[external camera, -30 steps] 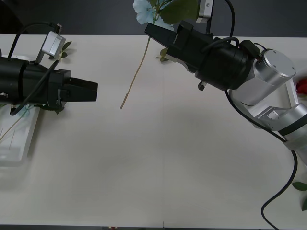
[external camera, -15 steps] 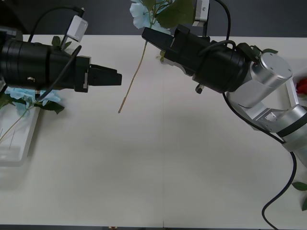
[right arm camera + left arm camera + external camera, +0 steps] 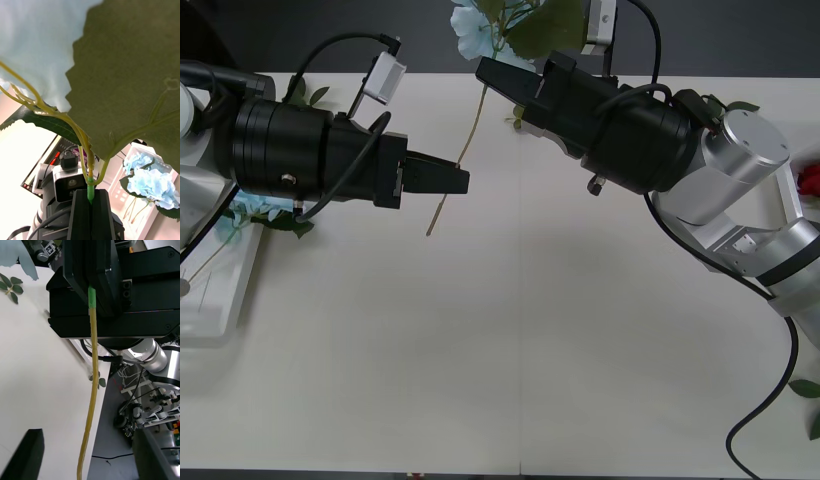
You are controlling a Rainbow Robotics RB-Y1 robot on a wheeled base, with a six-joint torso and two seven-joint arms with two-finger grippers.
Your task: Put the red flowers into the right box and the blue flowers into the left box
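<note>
My right gripper (image 3: pixel 492 75) is shut on the thin stem (image 3: pixel 460 160) of a pale blue flower (image 3: pixel 478 28), held above the table's far edge with the stem hanging down toward the tabletop. In the right wrist view its black fingers (image 3: pixel 90 213) pinch the green stem end under a big leaf (image 3: pixel 131 75). My left gripper (image 3: pixel 455 181) is open beside the lower stem; the stem (image 3: pixel 92 390) runs between its fingers (image 3: pixel 26 453). More blue flowers (image 3: pixel 250 207) lie in the left box (image 3: pixel 225 300). A red flower (image 3: pixel 810 180) peeks in at the right edge. The right box is partly in view.
Loose green leaf sprigs lie near the far edge (image 3: pixel 523 115), behind the left arm (image 3: pixel 310 97) and at the right edge (image 3: pixel 805 388). The wide white table (image 3: pixel 510 350) stretches toward the front.
My left arm has swung right across the table, from beside the left box to the hanging stem. The right arm with the blue flower has hardly moved.
</note>
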